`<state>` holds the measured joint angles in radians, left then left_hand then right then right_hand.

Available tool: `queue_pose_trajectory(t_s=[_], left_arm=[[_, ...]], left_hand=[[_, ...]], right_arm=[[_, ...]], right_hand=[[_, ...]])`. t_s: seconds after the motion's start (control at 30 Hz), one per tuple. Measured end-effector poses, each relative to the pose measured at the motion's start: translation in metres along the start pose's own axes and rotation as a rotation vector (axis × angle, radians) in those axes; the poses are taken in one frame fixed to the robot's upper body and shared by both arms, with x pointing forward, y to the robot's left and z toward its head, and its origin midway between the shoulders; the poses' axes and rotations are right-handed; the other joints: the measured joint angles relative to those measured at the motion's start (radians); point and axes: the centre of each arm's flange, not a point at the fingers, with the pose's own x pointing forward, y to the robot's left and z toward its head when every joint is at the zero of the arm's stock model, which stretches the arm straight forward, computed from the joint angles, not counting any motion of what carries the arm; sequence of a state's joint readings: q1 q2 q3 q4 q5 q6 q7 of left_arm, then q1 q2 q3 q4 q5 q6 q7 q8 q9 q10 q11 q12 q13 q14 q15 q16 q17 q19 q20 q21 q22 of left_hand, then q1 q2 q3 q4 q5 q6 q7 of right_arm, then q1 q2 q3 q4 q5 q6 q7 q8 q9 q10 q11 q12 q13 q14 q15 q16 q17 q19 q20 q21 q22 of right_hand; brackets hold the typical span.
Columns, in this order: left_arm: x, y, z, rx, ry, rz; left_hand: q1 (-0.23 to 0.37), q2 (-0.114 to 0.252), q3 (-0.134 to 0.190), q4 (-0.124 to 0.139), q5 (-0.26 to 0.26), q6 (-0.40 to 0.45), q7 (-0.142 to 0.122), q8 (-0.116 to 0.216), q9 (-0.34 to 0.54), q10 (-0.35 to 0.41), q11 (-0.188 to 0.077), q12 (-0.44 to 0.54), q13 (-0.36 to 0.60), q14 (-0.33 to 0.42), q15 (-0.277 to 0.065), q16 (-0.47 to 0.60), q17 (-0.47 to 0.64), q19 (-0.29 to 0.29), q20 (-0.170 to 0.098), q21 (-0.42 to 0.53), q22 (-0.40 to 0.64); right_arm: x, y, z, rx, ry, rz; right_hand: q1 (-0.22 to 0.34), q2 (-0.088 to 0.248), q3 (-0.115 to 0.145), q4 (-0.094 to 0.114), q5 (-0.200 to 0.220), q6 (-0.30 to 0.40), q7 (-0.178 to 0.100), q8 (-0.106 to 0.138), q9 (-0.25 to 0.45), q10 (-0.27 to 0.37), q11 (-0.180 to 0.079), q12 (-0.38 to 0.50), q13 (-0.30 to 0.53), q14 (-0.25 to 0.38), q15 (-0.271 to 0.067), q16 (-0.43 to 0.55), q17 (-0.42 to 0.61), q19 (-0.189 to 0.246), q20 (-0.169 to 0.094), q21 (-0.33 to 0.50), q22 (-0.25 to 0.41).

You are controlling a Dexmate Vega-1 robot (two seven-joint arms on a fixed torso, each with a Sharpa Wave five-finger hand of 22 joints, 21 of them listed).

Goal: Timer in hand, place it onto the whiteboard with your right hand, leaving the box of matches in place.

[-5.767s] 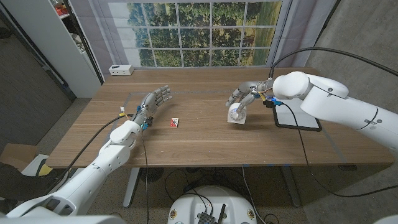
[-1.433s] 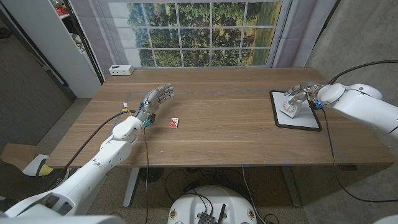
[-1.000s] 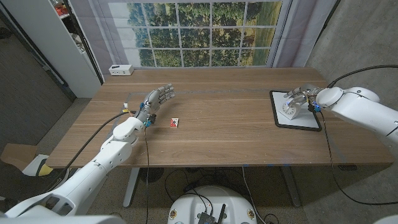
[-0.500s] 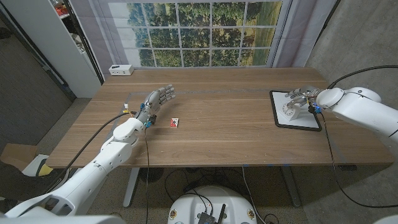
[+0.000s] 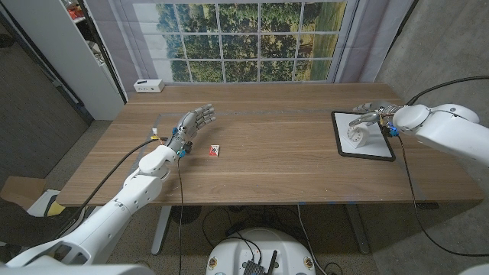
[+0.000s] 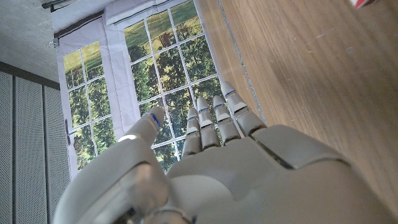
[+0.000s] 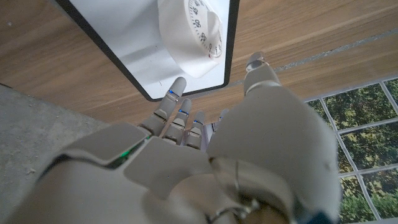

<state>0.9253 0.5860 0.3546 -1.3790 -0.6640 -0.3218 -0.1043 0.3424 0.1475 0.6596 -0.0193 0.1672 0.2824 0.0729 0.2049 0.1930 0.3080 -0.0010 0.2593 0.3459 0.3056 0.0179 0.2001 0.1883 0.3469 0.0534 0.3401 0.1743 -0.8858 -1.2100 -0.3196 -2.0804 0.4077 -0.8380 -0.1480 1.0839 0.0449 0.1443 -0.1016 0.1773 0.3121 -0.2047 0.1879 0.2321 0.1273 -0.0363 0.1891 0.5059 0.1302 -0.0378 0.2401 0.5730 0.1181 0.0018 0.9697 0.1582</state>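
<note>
White dial timer (image 5: 356,132) upright on black-framed whiteboard (image 5: 382,149); matchbox (image 5: 215,151) mid-table.

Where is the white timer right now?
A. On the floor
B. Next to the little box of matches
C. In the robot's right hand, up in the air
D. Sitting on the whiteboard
D: the timer sits on the whiteboard, and the right hand is open beside it, holding nothing.

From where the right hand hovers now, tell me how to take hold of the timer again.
Grip the timer by its rounded white body, thumb and fingers on opposite sides. It stands on the whiteboard with its back towards the right hand, so probably come from that side, where nothing blocks the way.
</note>
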Motion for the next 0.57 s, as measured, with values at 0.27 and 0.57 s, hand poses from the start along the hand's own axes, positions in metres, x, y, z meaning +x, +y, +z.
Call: queue_pose_trajectory(t_s=[0.27, 0.57], left_arm=[[0.000, 0.000, 0.000, -0.001, -0.004, -0.003], [0.000, 0.000, 0.000, -0.003, -0.004, -0.007]], left_hand=[[0.000, 0.000, 0.000, 0.000, 0.000, 0.000, 0.000, 0.000, 0.000, 0.000, 0.000, 0.000, 0.000, 0.000, 0.000, 0.000, -0.002, 0.000, 0.000, -0.004, 0.000], [0.000, 0.000, 0.000, 0.000, 0.000, 0.003, -0.003, 0.000, 0.000, 0.000, 0.000, 0.000, 0.005, 0.005, -0.005, 0.000, -0.002, 0.006, 0.006, -0.003, 0.000]], right_arm=[[-0.013, -0.006, 0.020, 0.018, -0.098, -0.033], [-0.024, -0.007, 0.043, 0.031, -0.196, -0.046]], right_hand=[[-0.017, 0.002, -0.002, 0.002, 0.000, 0.000, 0.000, 0.006, 0.000, 0.031, -0.005, 0.013, -0.010, 0.019, 0.003, 0.000, -0.018, 0.002, -0.002, -0.020, 0.000], [-0.022, 0.004, -0.007, 0.007, 0.000, 0.006, 0.006, 0.006, 0.000, 0.045, -0.007, 0.016, -0.019, 0.031, -0.001, 0.004, -0.030, 0.013, -0.005, -0.035, 0.000]])
